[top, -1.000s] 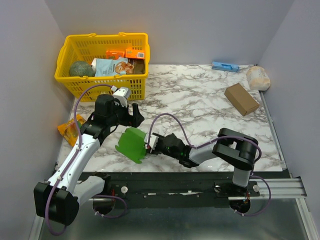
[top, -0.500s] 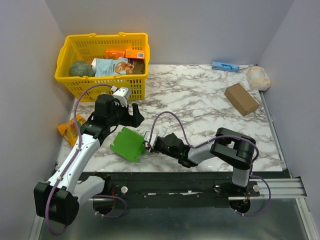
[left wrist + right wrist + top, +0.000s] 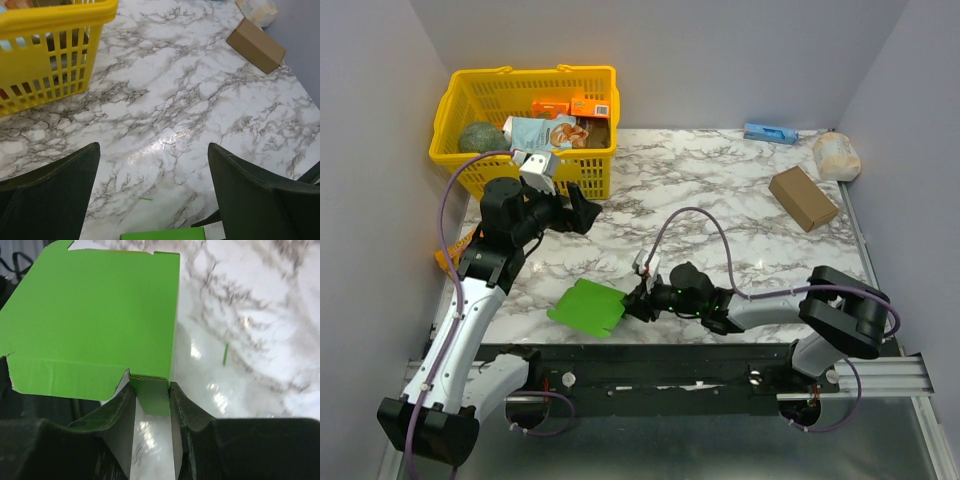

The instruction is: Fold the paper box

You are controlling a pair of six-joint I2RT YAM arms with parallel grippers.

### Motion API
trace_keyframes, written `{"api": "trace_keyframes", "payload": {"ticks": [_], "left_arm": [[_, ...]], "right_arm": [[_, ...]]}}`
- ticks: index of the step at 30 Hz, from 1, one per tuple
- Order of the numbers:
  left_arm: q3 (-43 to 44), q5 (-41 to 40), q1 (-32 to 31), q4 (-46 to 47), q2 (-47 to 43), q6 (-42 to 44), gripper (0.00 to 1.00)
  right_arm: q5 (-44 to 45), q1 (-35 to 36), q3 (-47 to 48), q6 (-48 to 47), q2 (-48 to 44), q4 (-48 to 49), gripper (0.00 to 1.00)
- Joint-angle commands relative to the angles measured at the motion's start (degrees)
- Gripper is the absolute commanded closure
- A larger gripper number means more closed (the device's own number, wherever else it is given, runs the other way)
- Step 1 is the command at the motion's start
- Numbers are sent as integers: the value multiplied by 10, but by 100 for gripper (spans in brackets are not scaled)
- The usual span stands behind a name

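Now the paper box [image 3: 587, 307] is held up off the desk [image 3: 720, 200]; before, it stood tilted up. Its big face points up, and its long side runs straight out ahead of the right gripper [image 3: 632, 303], which pinches a small flap. The left gripper [image 3: 152, 150] has lifted away, wide open, holding nothing.

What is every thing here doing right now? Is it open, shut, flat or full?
paper box: held up above the table, not folded up, one small flap pinched.
right hand: shut on the paper box's flap.
left hand: open, empty, up above the table.
yellow basket: upright, with groceries inside.
brown cardboard box: closed, lying on the table.
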Motion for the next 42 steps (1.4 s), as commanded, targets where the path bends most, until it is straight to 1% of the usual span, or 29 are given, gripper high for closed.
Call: {"api": "trace_keyframes", "payload": {"ticks": [1,2,3,4,5,6,7,8,9,10,11,12,13,15,16,18,19,21,22,23,25,26,30,32,36,37,40,42], "left_arm": [[40,11,6,8,-17,-10,2],[44,10,6,7,-17,-9,2],[50,11,6,6,-18,-7,2],[50,10,6,7,-16,-4,2],[50,10,6,9,-16,-3,2],[49,11,6,11,-14,-1,2],[45,12,6,12,-11,2,2],[43,14,6,18,-10,4,2],[35,19,6,22,-8,5,2],[30,35,6,27,-5,7,2],[27,45,6,35,-4,11,2],[19,53,6,39,-2,11,2],[14,63,6,41,2,11,2],[5,68,7,47,6,13,2],[2,67,6,46,10,14,2],[-6,64,6,46,15,17,2],[-8,64,6,46,19,17,2],[-13,65,7,46,24,17,2],[-13,65,7,44,30,18,2],[-14,65,6,42,32,18,2],[-14,66,6,42,37,20,2],[-15,66,7,41,38,19,2],[-20,66,7,41,39,22,2],[-22,72,6,42,43,22,2],[-28,82,6,46,47,17,2],[-29,81,6,47,48,17,2],[-40,89,2,45,47,18,3],[-49,85,-9,38,42,33,4]], "right_arm": [[-112,-53,-46,157,-49,-84,75],[-135,-70,-57,179,-71,-86,75],[-157,-106,-65,199,-82,-88,75],[-196,-123,-75,232,-90,-106,76],[-216,-142,-76,242,-100,-119,76],[-233,-176,-74,249,-111,-135,76],[-275,-195,-67,255,-110,-184,76],[-299,-213,-53,255,-107,-204,77],[-321,-248,-49,255,-104,-216,77],[-365,-265,-46,261,-90,-231,77],[-387,-282,-36,260,-79,-241,77],[-410,-313,-29,260,-66,-246,77],[-446,-328,-21,252,-41,-273,77],[-462,-361,2,241,-18,-303,77],[-467,-371,13,223,-9,-342,77],[-471,-398,29,212,15,-360,77],[-473,-407,36,196,24,-388,77],[-475,-426,49,180,46,-412,75],[-472,-430,56,171,48,-433,72],[-469,-433,59,169,51,-437,61],[-455,-442,62,165,51,-446,52],[-452,-444,62,164,50,-448,48],[-425,-455,68,156,43,-465,39],[-413,-459,67,158,35,-466,37],[-400,-463,71,161,27,-465,37],[-382,-462,69,161,23,-465,37],[-354,-462,53,144,-19,-461,30],[-345,-462,45,135,-63,-461,27]]}}
